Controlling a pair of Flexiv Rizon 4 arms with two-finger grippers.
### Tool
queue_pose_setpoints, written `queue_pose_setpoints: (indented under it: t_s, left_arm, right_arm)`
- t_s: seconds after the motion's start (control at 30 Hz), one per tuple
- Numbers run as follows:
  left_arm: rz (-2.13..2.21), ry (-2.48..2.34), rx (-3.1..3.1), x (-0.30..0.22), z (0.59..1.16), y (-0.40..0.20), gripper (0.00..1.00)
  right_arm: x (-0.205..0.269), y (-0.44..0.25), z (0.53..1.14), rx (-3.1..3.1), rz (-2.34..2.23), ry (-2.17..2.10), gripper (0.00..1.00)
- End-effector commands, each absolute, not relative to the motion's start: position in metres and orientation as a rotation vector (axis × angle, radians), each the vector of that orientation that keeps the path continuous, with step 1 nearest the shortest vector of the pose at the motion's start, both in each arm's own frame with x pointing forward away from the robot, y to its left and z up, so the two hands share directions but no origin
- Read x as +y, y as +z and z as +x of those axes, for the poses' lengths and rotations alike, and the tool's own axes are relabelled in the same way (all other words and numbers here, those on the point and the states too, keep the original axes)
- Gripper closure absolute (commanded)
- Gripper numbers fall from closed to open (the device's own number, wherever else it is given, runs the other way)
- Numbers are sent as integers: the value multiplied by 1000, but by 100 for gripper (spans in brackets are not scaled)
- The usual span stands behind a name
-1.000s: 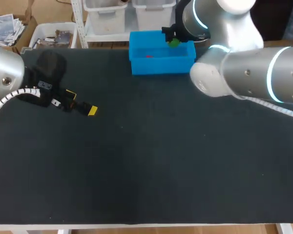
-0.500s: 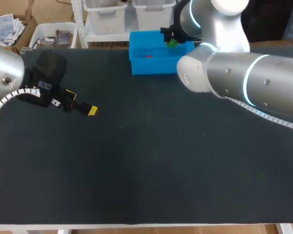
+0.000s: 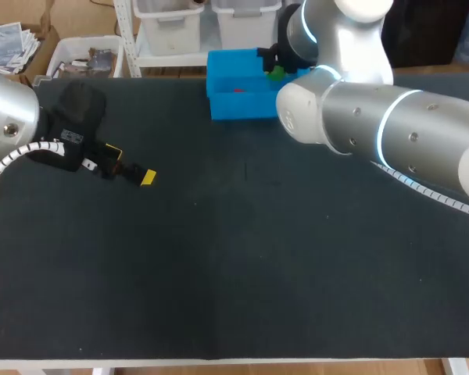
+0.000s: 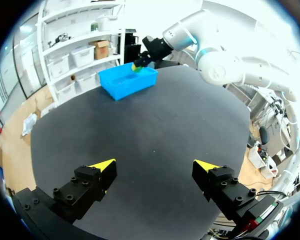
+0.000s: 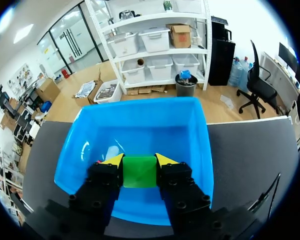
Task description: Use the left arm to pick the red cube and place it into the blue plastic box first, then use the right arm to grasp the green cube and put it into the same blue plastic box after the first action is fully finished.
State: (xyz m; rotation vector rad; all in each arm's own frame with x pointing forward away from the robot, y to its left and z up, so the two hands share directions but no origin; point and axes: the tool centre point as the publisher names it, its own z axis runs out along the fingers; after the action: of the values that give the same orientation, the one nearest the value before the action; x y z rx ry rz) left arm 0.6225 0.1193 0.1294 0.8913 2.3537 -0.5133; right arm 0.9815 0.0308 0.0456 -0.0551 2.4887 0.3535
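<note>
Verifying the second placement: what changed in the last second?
The right arm swung leftward in the head view, its elbow now hiding the right end of the blue box. The right gripper, shut on the green cube, shifted slightly left above the box. Nothing was released. The left arm, the open left gripper and the red cube in the box stayed put.

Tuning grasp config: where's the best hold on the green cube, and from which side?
Its two opposite flat side faces, coming from above. The right gripper is shut on the green cube that way, over the blue plastic box: parallel faces give flat contact, and a top approach should clear the box walls.
</note>
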Motion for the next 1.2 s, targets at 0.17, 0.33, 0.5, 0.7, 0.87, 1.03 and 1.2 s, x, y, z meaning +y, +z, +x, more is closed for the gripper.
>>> queue_pose_setpoints:
  t_s: [0.17,0.33,0.5,0.7,0.87,1.03,1.2]
  left_arm:
    - [895,-523,2347,121,623,128,0]
    - [895,-523,2347,121,623,128,0]
    - [895,-523,2347,121,623,128,0]
    - [895,-523,2347,121,623,128,0]
    - [895,-523,2347,121,623,128,0]
    - [895,-523,2347,121,623,128,0]
    - [895,-523,2347,121,623,128,0]
  right_arm:
    - [29,39,982,2514,-55,345,69]
    - [28,41,982,2516,-57,345,0]
    - [27,45,981,2510,-55,350,0]
    - [26,62,977,2495,-61,353,0]
    - [25,79,974,2491,-64,347,0]
    - [23,100,963,2492,-84,326,0]
    - [20,117,948,2496,-101,320,0]
